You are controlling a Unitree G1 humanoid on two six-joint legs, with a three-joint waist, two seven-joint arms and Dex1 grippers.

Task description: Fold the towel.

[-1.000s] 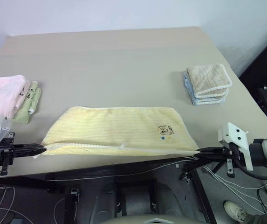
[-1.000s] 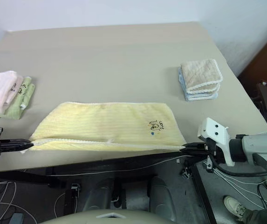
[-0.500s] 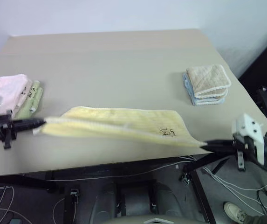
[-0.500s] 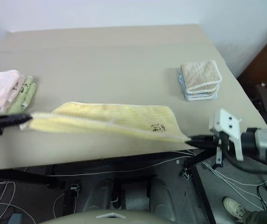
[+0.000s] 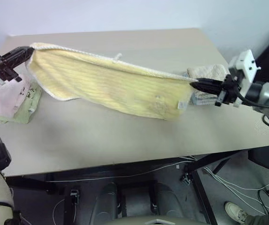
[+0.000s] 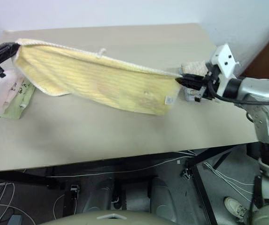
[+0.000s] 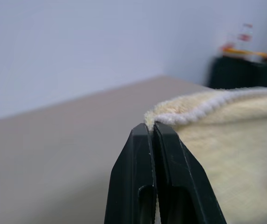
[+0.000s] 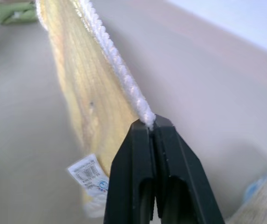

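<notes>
- Pale yellow terry cloth hangs in the air above the beige worktop [image 5: 125, 140]: this is the towel [image 5: 111, 84], stretched between our two arms and sagging in the middle, with its lower edge close over the surface.
- Our left gripper [image 5: 25, 51] has its jaws pinched tight on one hemmed corner; our right gripper [image 5: 195, 84] has its jaws pinched tight on the opposite corner of the same whitish stitched hem.
- Near our left gripper lie a pink folded towel [image 5: 3, 96] and a green folded cloth [image 5: 24, 108] under it. Behind our right gripper sits a stack of folded towels [image 5: 208, 72], tan on top.
- Risks, as we judge them: each grip catches only a sliver of hem, so a sharp pull apart could slip a corner free. The hanging belly could drag and bunch on the worktop, spoiling a neat fold. Our right arm is near the stack and could nudge it.
- Writing: a small white care tag [image 6: 169, 100] hangs at the towel's lower corner near our right gripper, bearing what looks like a barcode; its text is too small to read. Dark marks on the green cloth cannot be read either.
</notes>
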